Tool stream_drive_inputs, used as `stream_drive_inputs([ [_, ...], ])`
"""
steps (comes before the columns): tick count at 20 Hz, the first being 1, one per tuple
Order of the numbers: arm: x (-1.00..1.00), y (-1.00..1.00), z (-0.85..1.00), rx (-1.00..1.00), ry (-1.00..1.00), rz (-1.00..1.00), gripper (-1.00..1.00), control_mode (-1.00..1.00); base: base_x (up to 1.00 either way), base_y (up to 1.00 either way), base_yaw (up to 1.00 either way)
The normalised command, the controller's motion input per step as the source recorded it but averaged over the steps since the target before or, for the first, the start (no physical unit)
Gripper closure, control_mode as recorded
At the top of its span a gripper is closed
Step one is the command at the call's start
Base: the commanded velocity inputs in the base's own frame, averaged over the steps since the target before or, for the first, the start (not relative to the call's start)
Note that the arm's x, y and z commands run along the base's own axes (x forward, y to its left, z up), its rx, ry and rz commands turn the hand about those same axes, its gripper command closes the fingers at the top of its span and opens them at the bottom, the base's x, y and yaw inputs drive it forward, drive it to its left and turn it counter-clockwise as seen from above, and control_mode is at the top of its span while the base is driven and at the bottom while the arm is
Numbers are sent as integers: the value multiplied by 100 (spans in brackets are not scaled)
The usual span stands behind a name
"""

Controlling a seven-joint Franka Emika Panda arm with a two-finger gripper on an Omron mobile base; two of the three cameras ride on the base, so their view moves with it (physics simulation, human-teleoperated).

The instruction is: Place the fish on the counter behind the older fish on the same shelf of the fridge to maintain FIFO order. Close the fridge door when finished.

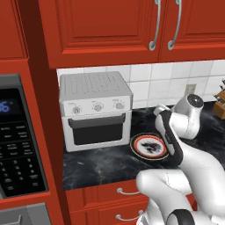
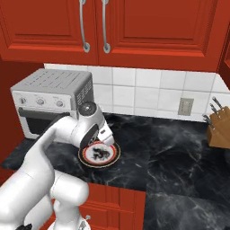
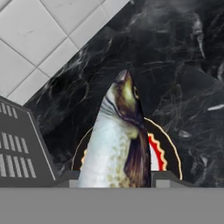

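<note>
A: State of the gripper (image 3: 118,179)?
B: Pinched on the fish (image 3: 120,140), one dark finger tip at each flank, low in the hand view.
A: Position of the fish?
B: Standing up between the tips, head pointing away from the hand, dark along the back and pale and speckled on the belly. Directly over the plate (image 3: 175,153). Touching the plate or hanging clear of it: cannot tell.
A: And the plate?
B: Round, red-and-white rim, flat on the black marble counter (image 2: 179,152), just in front of the toaster oven (image 2: 49,96) and a little to its right.
A: Seen from the right base camera?
B: Arm bent low across the counter, hand tipped down at the plate's rear edge.
A: Anything else nearby?
B: White tile backsplash (image 3: 35,35) behind, wall outlet (image 2: 185,107) on it, knife block (image 2: 220,130) well off to the right, red cabinets (image 2: 148,27) above.
</note>
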Motion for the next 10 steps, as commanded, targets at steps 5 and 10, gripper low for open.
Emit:
stream_drive_inputs([
  [5, -3, 0, 0, 0, -1, 0, 100, -100, 0, 0, 0],
  [10, -49, 0, 0, 0, -6, 0, 100, -100, 0, 0, 0],
])
